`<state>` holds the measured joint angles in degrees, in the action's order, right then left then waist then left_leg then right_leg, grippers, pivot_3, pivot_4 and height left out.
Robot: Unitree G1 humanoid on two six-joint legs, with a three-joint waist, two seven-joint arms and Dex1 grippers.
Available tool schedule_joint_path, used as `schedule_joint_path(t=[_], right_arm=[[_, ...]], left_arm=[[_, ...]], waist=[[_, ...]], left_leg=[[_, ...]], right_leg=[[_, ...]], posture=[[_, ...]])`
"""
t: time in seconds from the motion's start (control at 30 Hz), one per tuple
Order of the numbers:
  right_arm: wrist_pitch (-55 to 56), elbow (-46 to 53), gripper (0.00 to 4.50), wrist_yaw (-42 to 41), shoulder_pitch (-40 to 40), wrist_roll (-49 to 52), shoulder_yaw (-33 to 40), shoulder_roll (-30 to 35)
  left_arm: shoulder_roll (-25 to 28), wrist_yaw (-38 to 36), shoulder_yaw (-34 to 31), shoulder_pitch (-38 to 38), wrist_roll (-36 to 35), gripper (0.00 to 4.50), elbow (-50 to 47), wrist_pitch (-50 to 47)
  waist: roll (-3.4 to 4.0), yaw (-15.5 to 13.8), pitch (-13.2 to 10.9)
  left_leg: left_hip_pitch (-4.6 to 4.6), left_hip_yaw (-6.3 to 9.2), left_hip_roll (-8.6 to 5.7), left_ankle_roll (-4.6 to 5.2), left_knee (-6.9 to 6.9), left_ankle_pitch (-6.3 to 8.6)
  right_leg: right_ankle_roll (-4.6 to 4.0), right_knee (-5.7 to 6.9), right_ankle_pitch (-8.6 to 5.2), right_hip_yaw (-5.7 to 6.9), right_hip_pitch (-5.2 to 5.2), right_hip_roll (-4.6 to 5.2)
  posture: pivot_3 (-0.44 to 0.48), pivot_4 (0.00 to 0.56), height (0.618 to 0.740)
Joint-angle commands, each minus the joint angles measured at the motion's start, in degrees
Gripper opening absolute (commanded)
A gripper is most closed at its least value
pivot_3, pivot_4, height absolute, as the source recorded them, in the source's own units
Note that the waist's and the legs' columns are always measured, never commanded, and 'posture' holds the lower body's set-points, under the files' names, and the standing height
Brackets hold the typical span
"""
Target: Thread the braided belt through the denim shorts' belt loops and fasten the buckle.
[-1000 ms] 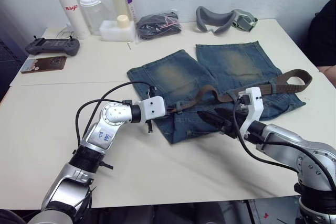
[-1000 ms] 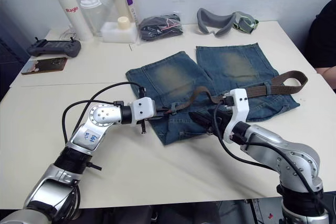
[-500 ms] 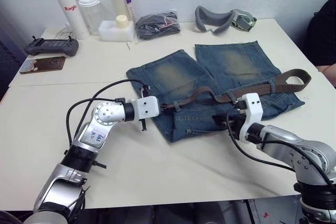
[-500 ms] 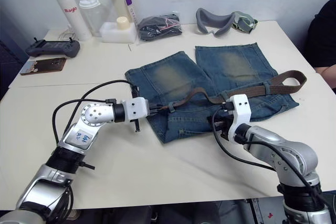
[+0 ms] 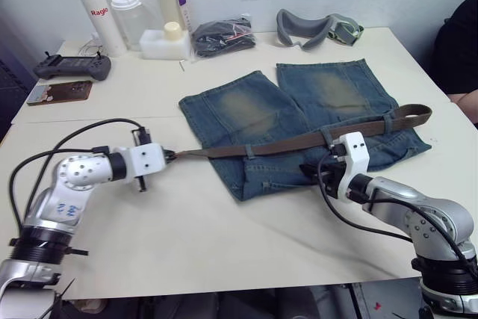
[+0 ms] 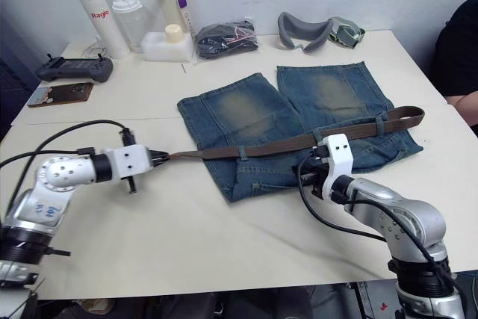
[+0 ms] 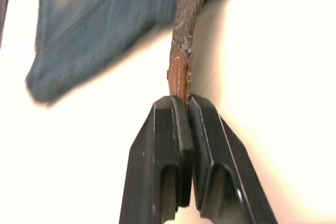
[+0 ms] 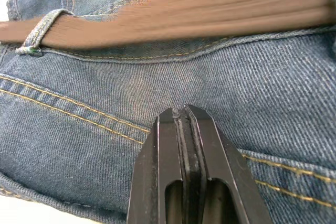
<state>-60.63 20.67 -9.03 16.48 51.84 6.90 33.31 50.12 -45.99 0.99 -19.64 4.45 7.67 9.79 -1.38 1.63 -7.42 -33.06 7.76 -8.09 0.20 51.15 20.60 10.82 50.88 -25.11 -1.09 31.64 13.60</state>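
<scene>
Pulled leftward, the braided belt (image 5: pixel 299 140) now lies taut, its tan tip pinched by left gripper (image 7: pixel 185 103).

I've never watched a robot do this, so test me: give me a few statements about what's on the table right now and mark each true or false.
1. The left gripper is shut on the belt's tan tip. True.
2. The belt lies slack in loops on the shorts. False: it runs in a straight line from the left gripper across the waistband.
3. The right gripper holds the belt. False: its fingers are shut, resting on denim beside the belt.
4. The belt passes under a belt loop. True.
5. Grey goggles lie beyond the shorts. True.
</scene>
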Motion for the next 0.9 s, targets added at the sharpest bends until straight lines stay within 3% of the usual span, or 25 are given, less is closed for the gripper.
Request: schedule_joint_path(t=[0.03, 0.47, 0.9], right_arm=[[-2.01, -0.65, 0.05, -1.95, 0.58, -0.8, -1.54, -0.45], [-3.95, -3.54, 0.05, -7.66, 5.05, -4.77, -3.42, -0.8], [-4.57, -4.18, 0.05, -10.92, 6.17, -8.1, -3.53, -1.84]], left_arm=[[3.28, 1.15, -5.1, 2.54, -0.49, 0.0, 0.97, -0.36], [10.99, 0.91, -14.52, 15.41, -1.2, 0.0, 7.84, 0.51], [13.1, 2.37, -17.63, 17.73, -0.97, 0.0, 9.58, -2.0]], waist=[[0.0, 0.08, 0.0], [0.05, 0.59, 0.01], [0.06, 0.69, 0.0]], left_leg=[[0.0, 0.0, 0.0, 0.0, -0.02, 0.0], [0.05, 0.02, 0.04, -0.01, -0.1, 0.06], [0.06, 0.02, 0.06, -0.03, -0.12, 0.07]], right_leg=[[0.0, 0.01, 0.0, 0.0, 0.01, 0.0], [-0.12, 0.1, -0.06, -0.02, 0.07, -0.01], [-0.15, 0.12, -0.08, -0.01, 0.09, -0.01]], posture=[[0.0, 0.15, 0.636], [0.0, 0.15, 0.636], [0.0, 0.15, 0.636]])
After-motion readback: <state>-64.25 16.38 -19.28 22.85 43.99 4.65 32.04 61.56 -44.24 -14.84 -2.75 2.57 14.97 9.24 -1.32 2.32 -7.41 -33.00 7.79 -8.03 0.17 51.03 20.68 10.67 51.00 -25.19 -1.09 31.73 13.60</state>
